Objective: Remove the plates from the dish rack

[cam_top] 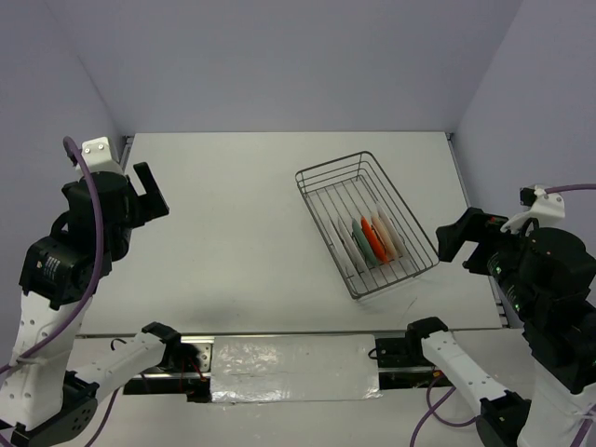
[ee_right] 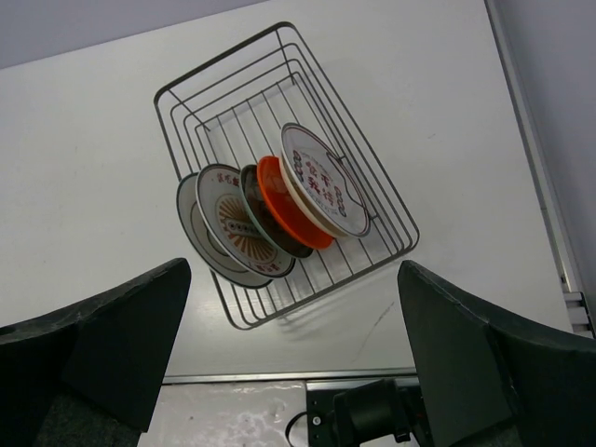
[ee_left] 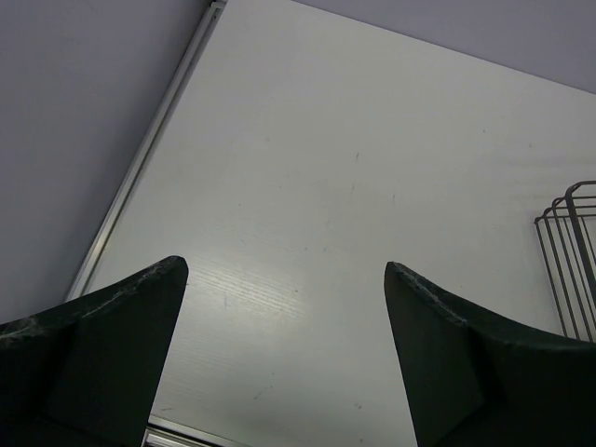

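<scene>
Right wrist view: several plates (ee_right: pixel 279 209) stand on edge inside the dish rack (ee_right: pixel 223 58) on the table's (ee_right: pixel 93 168) right half. The right pincer (ee_right: pixel 293 268) and left pincer (ee_left: pixel 284 268) both gape wide, empty.

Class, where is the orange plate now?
In the right wrist view the orange plate stands on edge at the near end of the dish rack, between the white plate with red marks and a darker plate.
</scene>
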{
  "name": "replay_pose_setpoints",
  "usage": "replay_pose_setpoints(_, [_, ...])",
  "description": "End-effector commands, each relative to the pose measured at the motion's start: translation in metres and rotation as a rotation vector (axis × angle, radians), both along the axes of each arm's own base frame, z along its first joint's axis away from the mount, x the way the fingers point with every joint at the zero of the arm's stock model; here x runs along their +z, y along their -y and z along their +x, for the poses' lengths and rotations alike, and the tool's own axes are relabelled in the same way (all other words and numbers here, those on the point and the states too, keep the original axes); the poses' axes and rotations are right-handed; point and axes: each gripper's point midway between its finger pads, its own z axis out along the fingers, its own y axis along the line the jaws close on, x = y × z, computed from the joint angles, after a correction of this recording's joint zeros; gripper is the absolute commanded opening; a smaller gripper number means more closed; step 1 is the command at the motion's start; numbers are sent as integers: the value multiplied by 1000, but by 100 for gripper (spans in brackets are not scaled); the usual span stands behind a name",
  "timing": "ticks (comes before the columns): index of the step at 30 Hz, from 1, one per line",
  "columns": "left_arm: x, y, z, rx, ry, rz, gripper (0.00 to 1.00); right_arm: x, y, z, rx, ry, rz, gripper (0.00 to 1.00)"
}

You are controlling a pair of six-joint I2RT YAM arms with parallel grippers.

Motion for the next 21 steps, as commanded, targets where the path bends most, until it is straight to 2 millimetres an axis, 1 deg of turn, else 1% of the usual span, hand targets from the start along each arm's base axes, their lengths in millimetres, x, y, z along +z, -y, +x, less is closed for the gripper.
replay_pose_setpoints(1, [10, -3, 1, 9, 31, 22, 100, 1, 0, 1, 3, 17, -6, 100])
replay_pose_setpoints(4, [10, -3, 1, 8, 27, 28, 100, 3, 0, 2, 6, 30, -4, 100])
replay_pose_setpoints(5, [11, -3, 0, 8, 30, 28, 100, 7, -2, 4, 15, 48, -2, 100])
replay_pose_setpoints(7, [10, -2, 0, 1, 27, 31, 100, 8, -14, 5, 85, 72, 17, 100])
replay_pose_setpoints(8, [9, -2, 0, -1, 25, 32, 99, 18, -31, 5, 180, 125, 40, 100])
replay_pose_setpoints(9, [8, -1, 0, -4, 24, 32, 99, 18, -36, 8, 203, 130, 47, 100])
replay_pose_setpoints(10, [6, 0, 0, -8, 20, 34, 100, 12, -38, 14, 205, 108, 51, 100])
replay_pose_setpoints(12, [4, 5, 1, -34, 14, 26, 100, -6, -40, 33, 187, 17, 37, 100])
replay_pose_setpoints(13, [2, 8, 2, -46, 10, 21, 100, -25, -43, 42, 188, -50, 24, 99])
replay_pose_setpoints(14, [0, 11, 3, -55, 8, 13, 100, -41, -47, 56, 203, -114, -4, 95])
replay_pose_setpoints(15, [-4, 16, 4, -78, -6, 4, 100, -64, -55, 62, 241, -185, -7, 93])
replay_pose_setpoints(16, [-7, 19, 5, -93, -12, 2, 99, -73, -59, 71, 260, -209, -16, 90])
replay_pose_setpoints(17, [-11, 23, 7, -110, -24, -3, 100, -97, -60, 82, 258, -286, -38, 83])
replay_pose_setpoints(18, [-14, 24, 7, -115, -32, -5, 100, -108, -57, 87, 242, -311, -55, 78])
replay_pose_setpoints(19, [-17, 27, 8, -124, -40, -12, 100, -111, -54, 99, 217, -296, -78, 75])
replay_pose_setpoints(20, [-19, 30, 10, -135, -45, -15, 100, -121, -51, 107, 208, -320, -112, 69])
replay_pose_setpoints(21, [-23, 35, 10, -156, -58, -19, 100, -137, -48, 112, 202, -351, -139, 67])
